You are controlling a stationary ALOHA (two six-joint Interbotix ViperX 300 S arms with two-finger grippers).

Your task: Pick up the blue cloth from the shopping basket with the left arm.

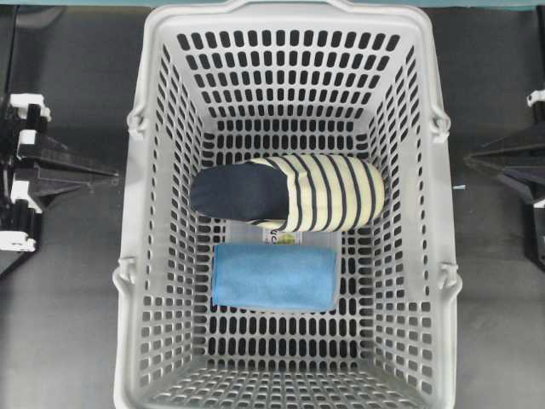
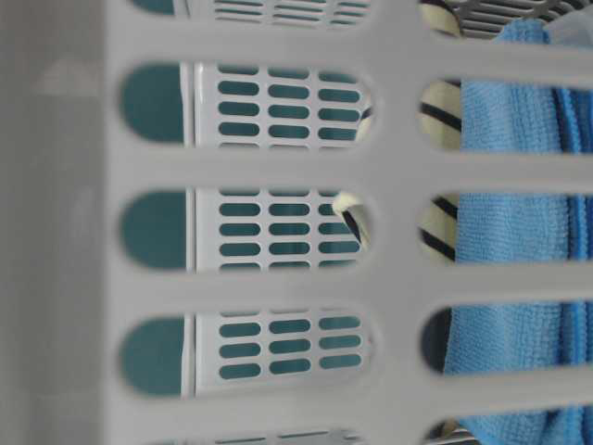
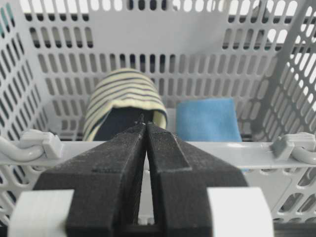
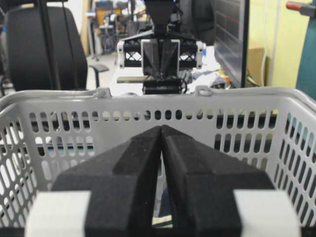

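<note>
the left gripper sits at the left edge of the overhead view, outside the shopping basket, its fingers pressed together on nothing. to its right, the blue cloth lies flat on the basket floor, just below the striped slipper. the right gripper at the right edge is pressed together too.

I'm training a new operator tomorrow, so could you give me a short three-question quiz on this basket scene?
1. True or false: the left gripper already holds the blue cloth.
2. What lies beside the cloth on the floor of the basket?
A) a striped slipper
B) a sponge
C) a bottle
3. Fill in: both the left gripper and the right gripper have their jaws ____.

Key: 1 false, it sits outside the basket; 2 A; 3 shut.
</note>
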